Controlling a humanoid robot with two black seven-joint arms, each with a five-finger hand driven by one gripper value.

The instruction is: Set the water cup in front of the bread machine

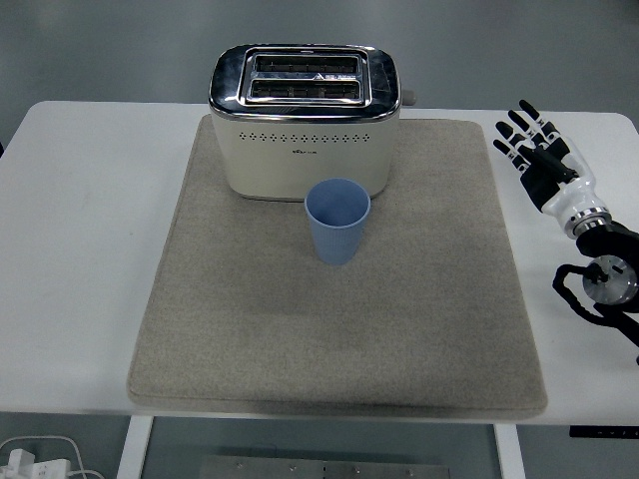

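Observation:
A light blue cup [337, 220] stands upright and empty on the beige mat [230, 329], just in front of the cream and chrome toaster [305, 120] at the mat's back. My right hand [536, 148] hovers off the mat's right edge, well to the right of the cup, its fingers spread and holding nothing. The left arm does not show.
The white table [80, 230] extends bare on both sides of the mat. White cables [35, 459] lie on the floor below the table's near left corner.

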